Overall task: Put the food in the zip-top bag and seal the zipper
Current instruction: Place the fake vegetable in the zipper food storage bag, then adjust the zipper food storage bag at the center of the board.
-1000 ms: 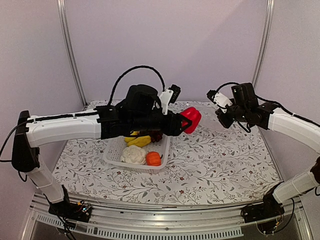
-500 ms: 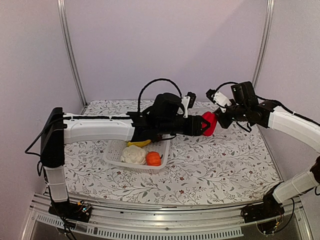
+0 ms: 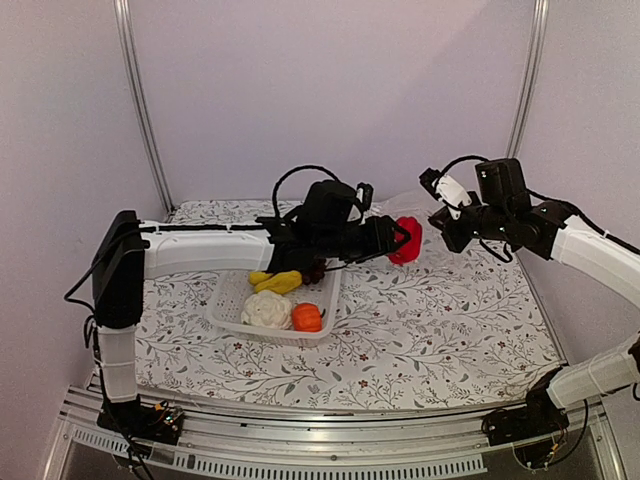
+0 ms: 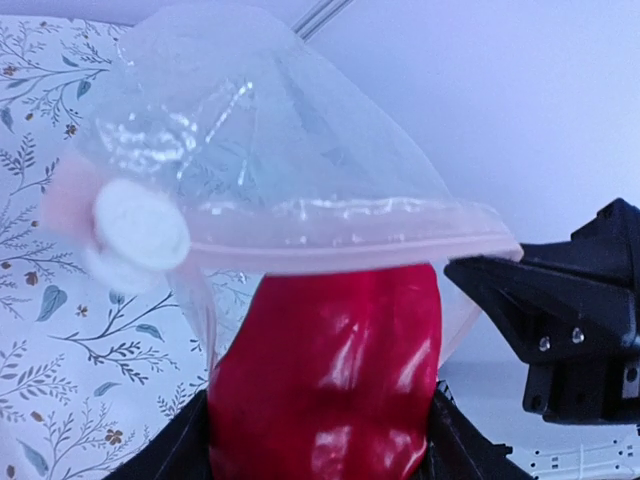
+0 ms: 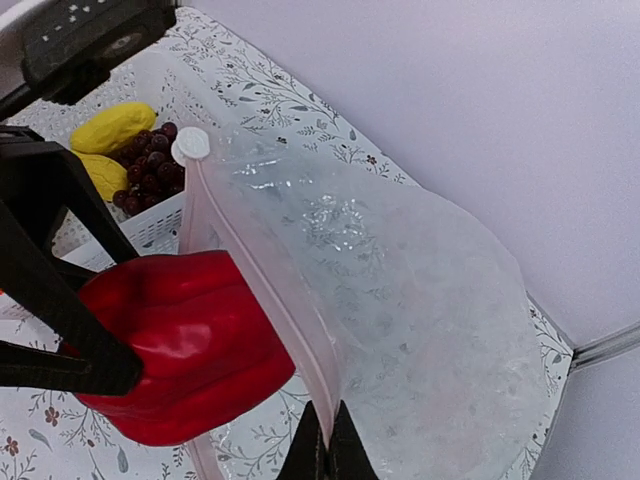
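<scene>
My left gripper (image 3: 398,241) is shut on a red toy pepper (image 3: 406,240), held in the air; its fingers flank the pepper (image 4: 325,380) in the left wrist view. My right gripper (image 3: 443,232) is shut on the mouth edge of the clear zip-top bag (image 5: 420,290) and holds it up, with its fingertips (image 5: 325,445) pinching the pinkish zipper strip (image 5: 255,265). The bag mouth (image 4: 350,240) gapes open, and the pepper's tip (image 5: 190,340) sits at it, partly behind the strip. A white slider (image 4: 140,225) sits at the strip's end.
A white lattice basket (image 3: 225,312) stands on the flowered table and holds a cauliflower (image 3: 267,309), an orange piece (image 3: 307,317), yellow pieces (image 3: 280,281) and dark grapes (image 3: 314,270). Metal frame posts stand at the back corners.
My left arm has carried the red pepper rightward from above the basket to the bag's mouth. My right gripper has shifted slightly up and right with the bag.
</scene>
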`<state>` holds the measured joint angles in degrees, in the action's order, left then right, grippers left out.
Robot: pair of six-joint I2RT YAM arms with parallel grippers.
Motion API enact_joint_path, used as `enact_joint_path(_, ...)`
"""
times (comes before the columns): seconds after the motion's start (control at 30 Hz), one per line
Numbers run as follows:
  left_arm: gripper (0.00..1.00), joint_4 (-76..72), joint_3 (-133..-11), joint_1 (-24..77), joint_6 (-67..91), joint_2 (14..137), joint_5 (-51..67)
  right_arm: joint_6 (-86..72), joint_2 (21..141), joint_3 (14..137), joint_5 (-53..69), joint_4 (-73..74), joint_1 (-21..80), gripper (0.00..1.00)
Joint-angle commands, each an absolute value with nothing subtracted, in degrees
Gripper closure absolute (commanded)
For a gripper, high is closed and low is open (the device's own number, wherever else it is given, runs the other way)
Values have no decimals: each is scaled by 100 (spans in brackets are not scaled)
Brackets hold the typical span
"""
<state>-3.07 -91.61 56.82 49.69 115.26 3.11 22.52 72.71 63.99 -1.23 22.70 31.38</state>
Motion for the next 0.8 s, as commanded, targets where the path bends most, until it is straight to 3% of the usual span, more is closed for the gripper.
enact_joint_path(0.0,66,-270,-9553,5487,5677,11876,521,2217,7151,6231,438,2348,3296,100)
enact_joint_path(0.23,29,-109,-10215,5450,5688,11955,208,1931,7199,6577,622,2673,3229,100)
enact_joint_path(0.27,12,-98,-10250,5456,5698,11942,188,1837,7214,6681,661,2738,3151,100)
enact_joint_path(0.3,2,-118,-10257,5450,5699,11920,161,1769,7236,6785,725,2803,3069,100)
enact_joint_path(0.57,0,-167,-10318,5596,5117,11445,-247,1507,7472,7153,769,3015,2723,100)
enact_joint_path(0.77,0,-557,-10049,6200,3091,10597,-1302,1515,7638,7140,853,2935,2219,100)
